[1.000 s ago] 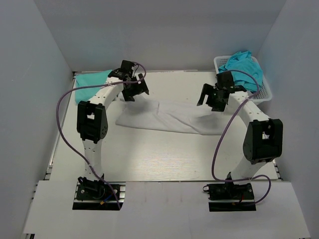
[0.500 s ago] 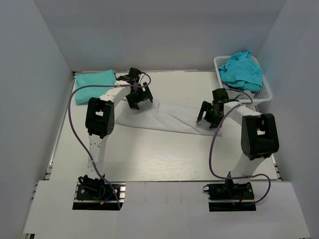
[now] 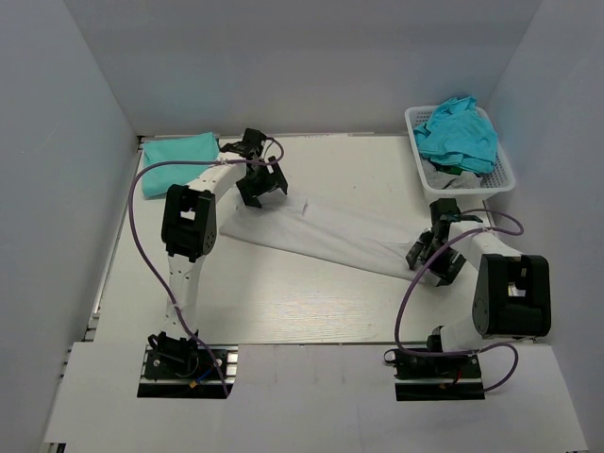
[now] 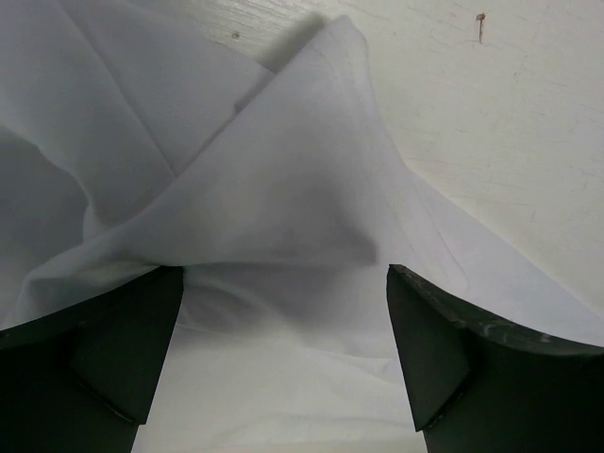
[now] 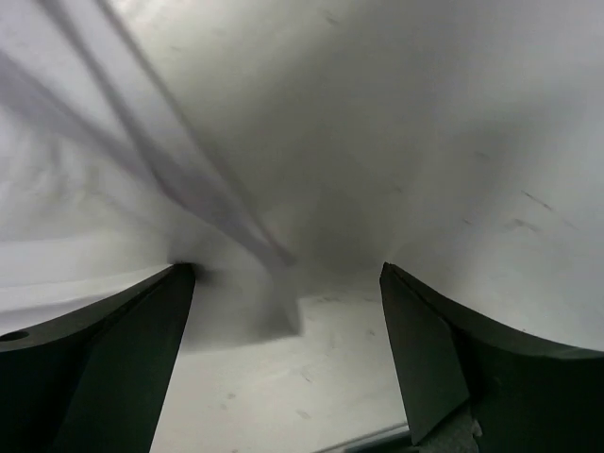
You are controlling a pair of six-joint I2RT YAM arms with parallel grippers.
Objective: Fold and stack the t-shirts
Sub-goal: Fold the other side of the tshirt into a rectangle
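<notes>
A white t-shirt (image 3: 330,231) lies stretched in a long band across the table, from far left to near right. My left gripper (image 3: 262,189) is open, low over the shirt's far-left end. In the left wrist view the white cloth (image 4: 283,170) bunches between and under the spread jaws of the left gripper (image 4: 283,274). My right gripper (image 3: 432,260) is open at the shirt's near-right end. In the right wrist view the cloth's edge (image 5: 113,189) lies just ahead of the right gripper (image 5: 288,269). A folded teal t-shirt (image 3: 179,151) lies at the far left.
A white lattice basket (image 3: 505,179) at the far right holds crumpled teal shirts (image 3: 458,132). Grey walls close in the table on three sides. Purple cables loop from both arms.
My right gripper has moved from the middle right toward the near right, and the shirt's right end now lies stretched that way. My left gripper came down onto the shirt's far-left end and has stayed.
</notes>
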